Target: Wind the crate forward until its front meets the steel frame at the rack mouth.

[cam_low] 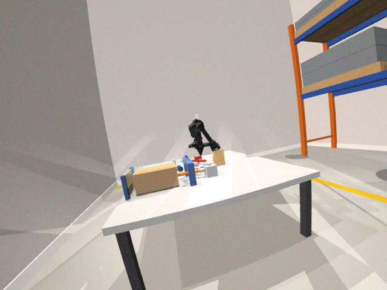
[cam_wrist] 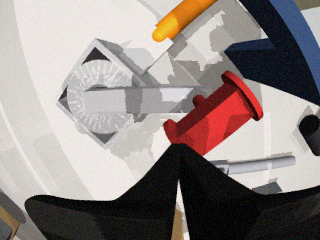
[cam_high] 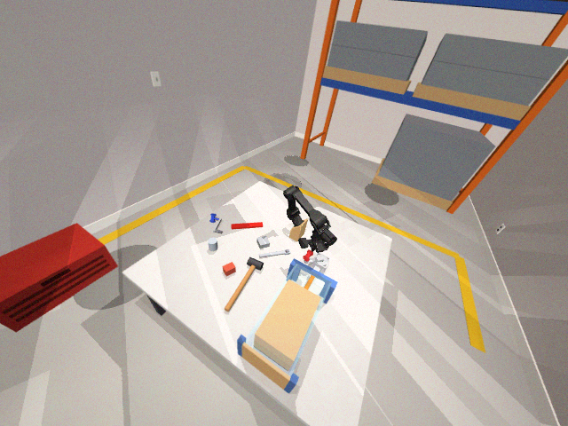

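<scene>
The crate sits flat inside the clear-panelled cubby, with a gap between its front and the blue frame at the winch end. An orange strap runs through that frame toward the grey winch. A grey crank arm lies across the winch top, with a red grip at its outer end. My gripper is shut and empty, its tips at the near end of the red grip; contact cannot be told.
A wrench, a black-headed hammer, a red block, a grey cylinder, a grey block, a red bar and a blue-ended tool lie beside the cubby. A tan board stands near the arm.
</scene>
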